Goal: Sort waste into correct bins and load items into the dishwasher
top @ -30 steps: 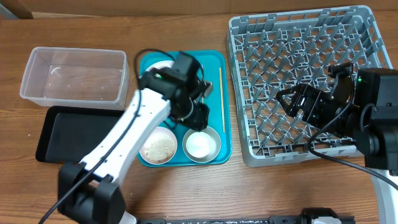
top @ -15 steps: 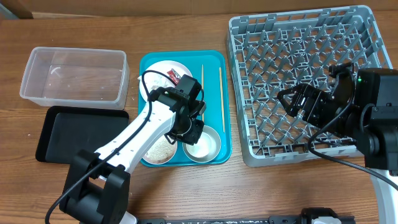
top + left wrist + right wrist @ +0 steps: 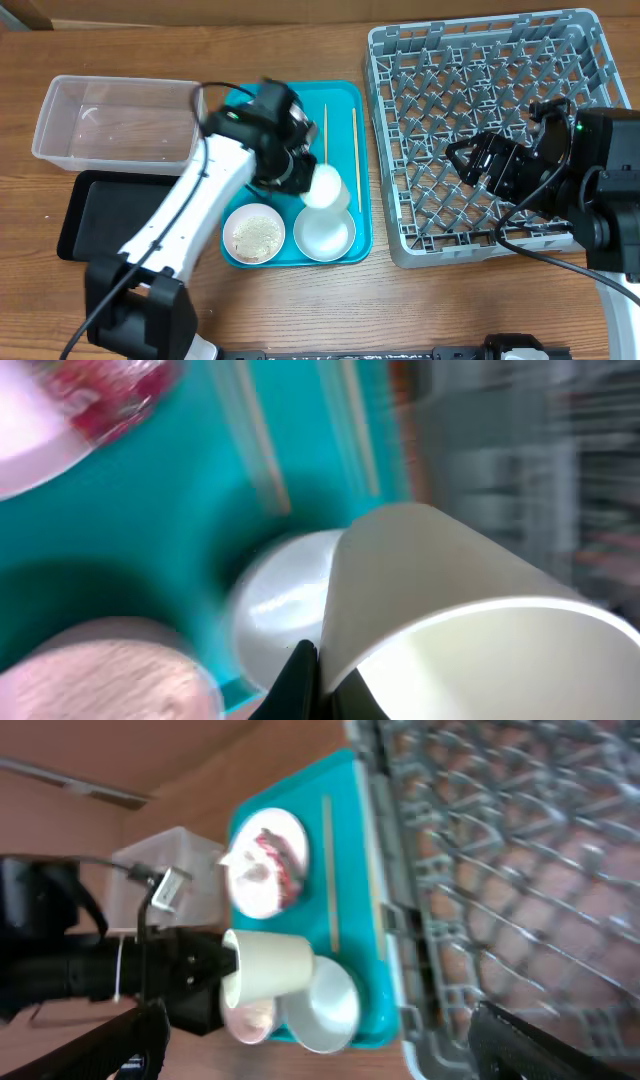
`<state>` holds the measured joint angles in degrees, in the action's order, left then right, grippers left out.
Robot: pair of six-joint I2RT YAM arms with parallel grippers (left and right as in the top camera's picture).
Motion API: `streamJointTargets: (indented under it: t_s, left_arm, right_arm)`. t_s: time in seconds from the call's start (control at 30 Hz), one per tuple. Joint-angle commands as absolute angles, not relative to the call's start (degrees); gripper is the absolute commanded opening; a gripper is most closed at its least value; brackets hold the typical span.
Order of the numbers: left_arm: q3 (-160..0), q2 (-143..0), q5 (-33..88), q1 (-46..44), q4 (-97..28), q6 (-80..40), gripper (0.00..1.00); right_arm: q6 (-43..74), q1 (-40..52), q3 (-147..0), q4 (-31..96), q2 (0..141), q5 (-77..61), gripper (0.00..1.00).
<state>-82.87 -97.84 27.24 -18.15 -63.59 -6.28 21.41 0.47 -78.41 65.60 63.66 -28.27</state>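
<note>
My left gripper (image 3: 306, 181) is shut on the rim of the small white cup (image 3: 326, 187) and holds it nearly upright above the teal tray (image 3: 340, 100). In the left wrist view one black finger (image 3: 301, 678) pinches the cup wall (image 3: 450, 600). Below it lies the pale bowl (image 3: 323, 233), with a small plate of rice grains (image 3: 252, 234) beside it. Two chopsticks (image 3: 354, 140) lie on the tray. The right wrist view shows the red wrapper (image 3: 273, 850) on a white plate (image 3: 262, 890). My right gripper (image 3: 466, 162) is open and empty above the grey dish rack (image 3: 480, 60).
The clear tub (image 3: 120, 122) stands at the back left, with the shallow black tray (image 3: 110, 215) in front of it. The dish rack fills the right side of the table. My left arm crosses over the tray's left half and hides the wrapper plate in the overhead view.
My left gripper was down at the bowl half a second ago. It has come up and back with the white cup in its grip. The right arm has not moved.
</note>
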Motion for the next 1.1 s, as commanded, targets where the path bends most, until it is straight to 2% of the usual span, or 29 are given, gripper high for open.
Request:
streamJointTargets:
  t_s: [0.0,0.1,0.4,0.6,0.73,0.9,1.07]
  left_arm:
    - [-85.86,-96.57,68.82,-8.14,-63.13,6.66,0.04]
    - [-85.78,-96.75,82.89,-3.92,-65.04,12.01,0.04]
    - [-85.78,-96.73,90.13,-3.20,-68.27,12.21,0.04]
    - [-85.78,-96.73,90.65,-3.18,-72.79,12.58,0.04]
    - [-85.78,-96.73,90.67,-3.18,-75.07,14.37,0.04]
    - [-85.78,-96.73,90.67,-3.18,-75.20,14.20,0.04]
    - [-85.78,-96.73,90.65,-3.20,-75.18,14.15,0.04]
  right_arm:
    - [20.86,0.80,-79.46,62.37,63.20,-37.91,0.97]
    - [17.63,4.62,-79.46,58.33,63.77,-45.91,0.96]
    - [17.58,24.01,-79.46,46.87,71.79,-40.56,0.96]
    - [17.50,24.69,-79.46,39.72,75.64,-41.19,0.99]
    - [13.19,24.69,-79.46,34.59,76.66,-50.33,0.99]
    - [13.21,24.71,-79.46,32.47,77.19,-52.03,0.99]
    - [13.23,24.77,-79.46,31.53,77.93,-56.10,0.88]
